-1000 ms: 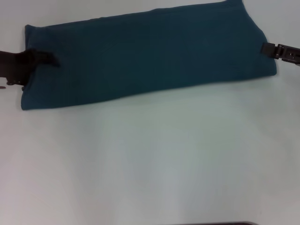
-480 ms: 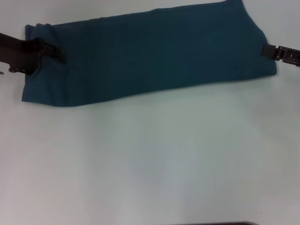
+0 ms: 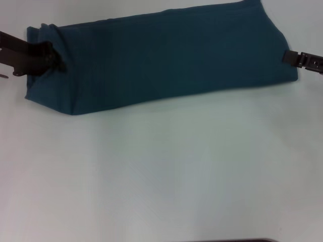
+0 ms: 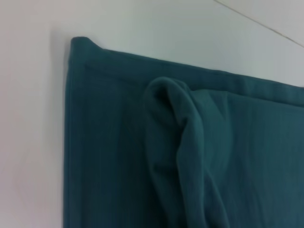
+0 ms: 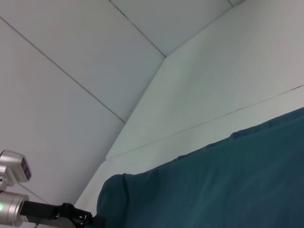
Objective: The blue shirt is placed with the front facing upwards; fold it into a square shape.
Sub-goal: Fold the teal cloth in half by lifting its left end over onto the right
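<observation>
The blue shirt (image 3: 166, 55) lies as a long teal band across the far part of the white table, its lettering hidden. My left gripper (image 3: 56, 61) is at the band's left end, closing on a pinch of cloth. That pinch stands up as a raised fold (image 4: 190, 133) in the left wrist view, and the shirt's left end lies flat on the table. My right gripper (image 3: 285, 56) hovers open above the shirt's right edge. The right wrist view looks along the shirt (image 5: 213, 190) to the left arm (image 5: 57, 212) at the far end.
The bare white table (image 3: 161, 171) stretches wide between the shirt and me. A thin dark edge (image 3: 237, 240) shows at the very front. Pale wall panels (image 5: 95, 57) rise behind the table.
The left gripper has risen a little, closing on the cloth. The shirt's left end has bunched into a fold and its near left corner has drawn back, away from me. The right gripper has stayed put.
</observation>
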